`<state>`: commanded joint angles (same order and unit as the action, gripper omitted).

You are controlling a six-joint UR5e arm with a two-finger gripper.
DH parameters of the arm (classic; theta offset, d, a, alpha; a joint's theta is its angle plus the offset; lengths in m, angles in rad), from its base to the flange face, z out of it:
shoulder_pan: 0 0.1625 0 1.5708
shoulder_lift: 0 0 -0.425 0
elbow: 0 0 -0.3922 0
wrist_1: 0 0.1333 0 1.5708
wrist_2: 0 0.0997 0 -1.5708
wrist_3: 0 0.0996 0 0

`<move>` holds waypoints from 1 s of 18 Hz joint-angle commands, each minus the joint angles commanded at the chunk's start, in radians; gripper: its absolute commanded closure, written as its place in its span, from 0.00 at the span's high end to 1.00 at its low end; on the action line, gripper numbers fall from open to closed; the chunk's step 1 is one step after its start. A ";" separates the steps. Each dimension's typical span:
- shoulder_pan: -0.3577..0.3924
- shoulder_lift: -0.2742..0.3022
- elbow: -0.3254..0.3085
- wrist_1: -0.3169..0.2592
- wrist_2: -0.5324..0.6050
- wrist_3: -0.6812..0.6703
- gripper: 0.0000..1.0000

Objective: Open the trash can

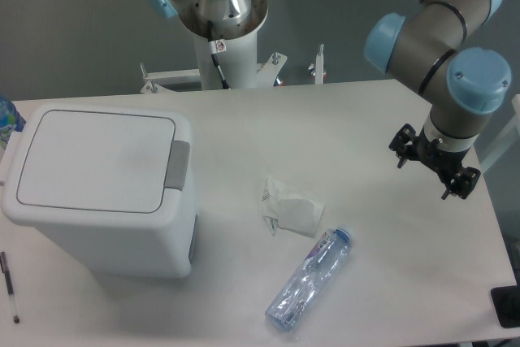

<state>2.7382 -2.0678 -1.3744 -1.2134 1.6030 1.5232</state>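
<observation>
I see the trash can at the worktop's left, lid shut. My gripper hangs far right; it's open. The bottle's label is perhaps too blurred to read.

We see the white, boxy trash can standing upright at the table's left side, flat lid shut, grey latch on its right rim.
</observation>
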 joint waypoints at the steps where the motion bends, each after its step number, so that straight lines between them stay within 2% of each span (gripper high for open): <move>1: 0.000 0.002 -0.003 0.005 0.000 0.000 1.00; 6: -0.002 0.008 -0.011 0.034 -0.002 0.002 1.00; 13: 0.005 0.009 -0.026 0.035 -0.018 0.002 1.00; 18: -0.006 0.009 -0.023 0.054 -0.008 -0.096 1.00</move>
<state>2.7320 -2.0586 -1.3975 -1.1597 1.5953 1.4269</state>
